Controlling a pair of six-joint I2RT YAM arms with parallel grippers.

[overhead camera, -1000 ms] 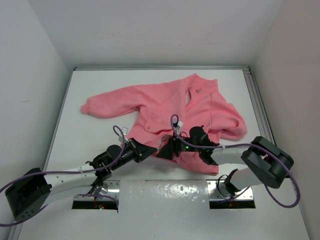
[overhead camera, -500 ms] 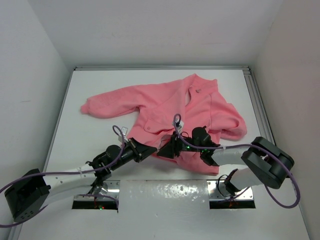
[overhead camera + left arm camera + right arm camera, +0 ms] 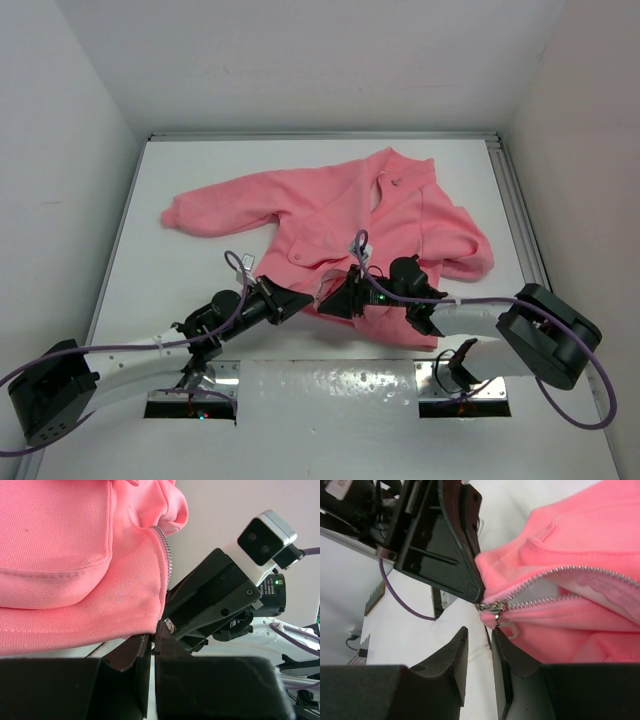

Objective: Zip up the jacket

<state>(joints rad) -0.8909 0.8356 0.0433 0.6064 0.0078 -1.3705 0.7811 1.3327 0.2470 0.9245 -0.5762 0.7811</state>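
Observation:
The salmon-pink jacket [image 3: 350, 205] lies spread on the white table, its front open at the lower end. My left gripper [image 3: 306, 298] is shut on the jacket's bottom hem at the foot of the zipper [image 3: 166, 555]; its jaws [image 3: 154, 630] pinch the hem corner. My right gripper [image 3: 336, 299] faces it from the right. In the right wrist view its jaws [image 3: 480, 635] stand slightly apart with nothing between them, just below the metal slider [image 3: 492, 609]. The small pull [image 3: 509, 630] hangs against the right finger. The teeth are parted above the slider.
White walls enclose the table on three sides. A metal rail [image 3: 515, 200] runs along the right edge. Two metal mount plates [image 3: 190, 400] [image 3: 462, 385] sit at the near edge. Purple cables loop above both wrists [image 3: 238, 262].
My right arm has shifted a little to the right and its elbow has moved outward. The left gripper has kept its hold at the hem.

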